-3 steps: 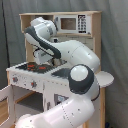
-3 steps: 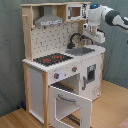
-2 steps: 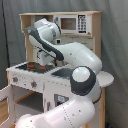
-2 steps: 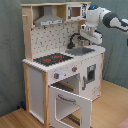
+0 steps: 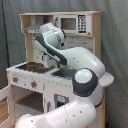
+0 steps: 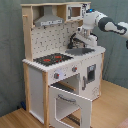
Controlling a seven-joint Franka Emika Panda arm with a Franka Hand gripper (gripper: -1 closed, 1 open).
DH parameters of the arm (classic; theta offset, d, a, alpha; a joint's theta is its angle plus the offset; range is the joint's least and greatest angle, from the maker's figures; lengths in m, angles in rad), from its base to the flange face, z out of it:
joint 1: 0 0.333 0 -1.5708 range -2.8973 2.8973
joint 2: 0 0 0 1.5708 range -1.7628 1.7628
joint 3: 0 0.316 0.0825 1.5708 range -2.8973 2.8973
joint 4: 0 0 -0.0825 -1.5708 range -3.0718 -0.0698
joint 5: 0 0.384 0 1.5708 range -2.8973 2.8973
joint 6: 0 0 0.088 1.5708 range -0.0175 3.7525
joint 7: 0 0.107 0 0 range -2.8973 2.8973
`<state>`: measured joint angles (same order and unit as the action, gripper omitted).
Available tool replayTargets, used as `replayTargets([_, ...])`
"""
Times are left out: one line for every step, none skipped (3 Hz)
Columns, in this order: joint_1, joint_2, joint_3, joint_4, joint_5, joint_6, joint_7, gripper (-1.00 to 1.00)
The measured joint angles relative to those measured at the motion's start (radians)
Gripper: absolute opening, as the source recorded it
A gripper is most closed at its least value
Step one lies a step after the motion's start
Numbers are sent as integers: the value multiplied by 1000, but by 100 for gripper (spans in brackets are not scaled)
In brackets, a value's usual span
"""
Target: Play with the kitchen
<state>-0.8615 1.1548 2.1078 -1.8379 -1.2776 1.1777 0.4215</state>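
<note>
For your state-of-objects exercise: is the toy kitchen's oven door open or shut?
Open. In the second exterior view the oven door swings out from the kitchen, showing the dark cavity behind it.

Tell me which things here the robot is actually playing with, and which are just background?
Part of the job:
- the toy kitchen, with its open oven door, stovetop, sink and microwave
- the robot's hand, hovering over the sink

Just there:
- the grey curtain behind
- the wooden floor
</note>
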Motion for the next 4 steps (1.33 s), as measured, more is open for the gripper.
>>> replayTargets([-5, 45, -25, 15, -12, 81, 22, -100])
replayTargets([-13, 77, -47, 13, -11, 63, 120, -100])
replayTargets([-13, 89, -59, 13, -11, 59, 219, -100])
replayTargets([-4, 89, -100, 13, -11, 70, 309, -100])
